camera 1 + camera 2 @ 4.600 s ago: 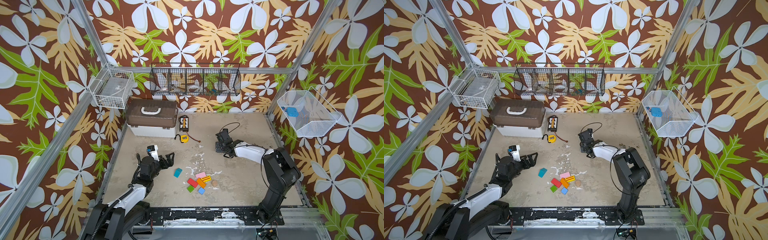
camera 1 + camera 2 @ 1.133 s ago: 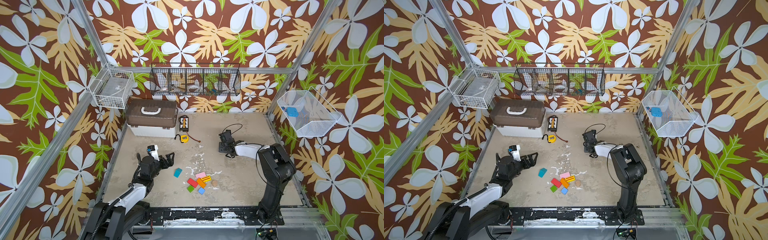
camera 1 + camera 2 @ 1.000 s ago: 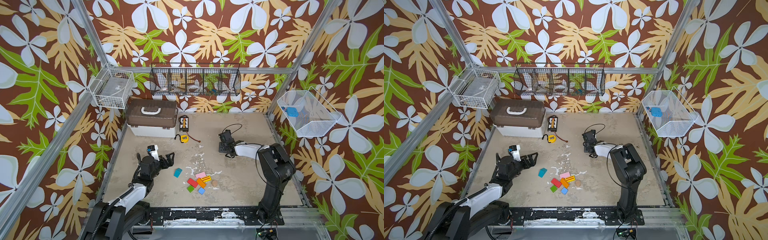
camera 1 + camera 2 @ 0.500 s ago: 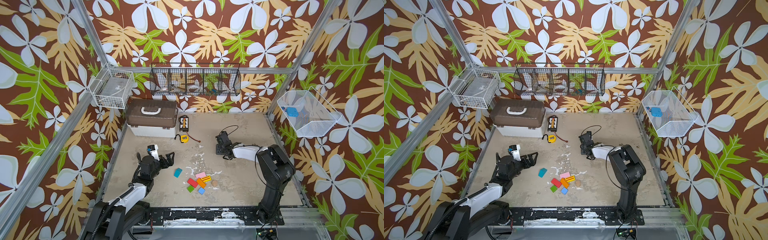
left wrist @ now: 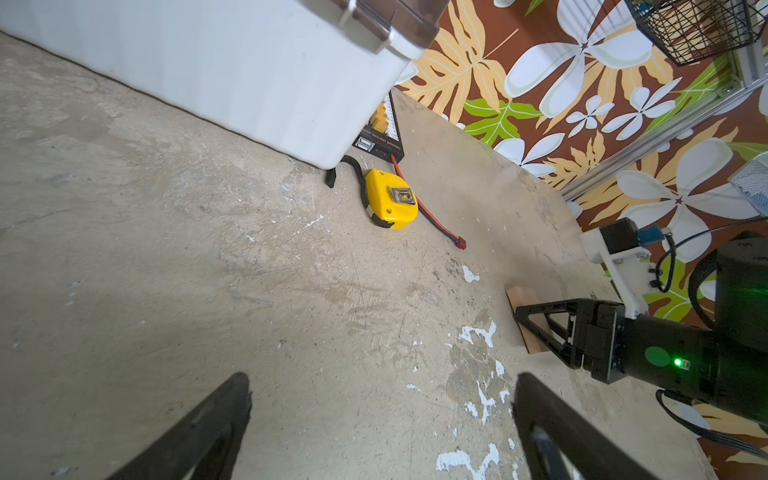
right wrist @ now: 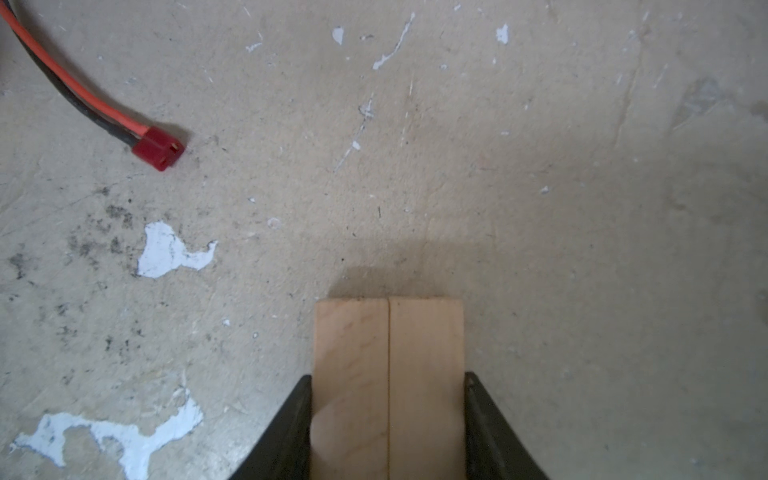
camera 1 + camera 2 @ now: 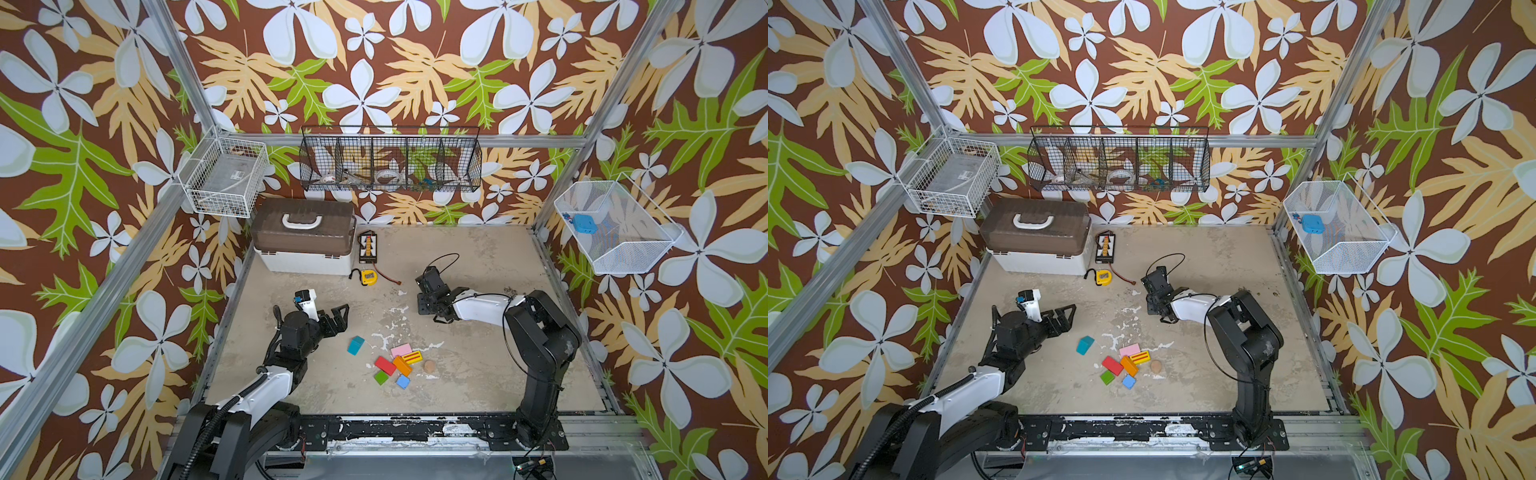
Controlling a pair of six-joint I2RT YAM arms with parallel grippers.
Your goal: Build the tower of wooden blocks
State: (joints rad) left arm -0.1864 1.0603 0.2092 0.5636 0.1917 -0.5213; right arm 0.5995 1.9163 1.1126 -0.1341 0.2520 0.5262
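The right gripper point(image 6: 388, 376), at bottom centre of the right wrist view, is clamped across two plain wood planks point(image 6: 353, 340) pressed side by side, low over the table point(image 6: 582, 208); the left gripper point(image 7: 338, 316), left of centre in a top view, stands wide and empty. The coloured blocks point(image 7: 395, 361) lie loose at lower centre, no tower begun; light, stiff and smooth, the paired planks look liable to slide on each other, so a squeeze on their outer faces near mid-length seems best.

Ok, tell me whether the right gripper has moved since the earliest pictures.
Yes. The right gripper, shut on two wood planks, has shifted slightly left in a top view, closer to the yellow tape measure.
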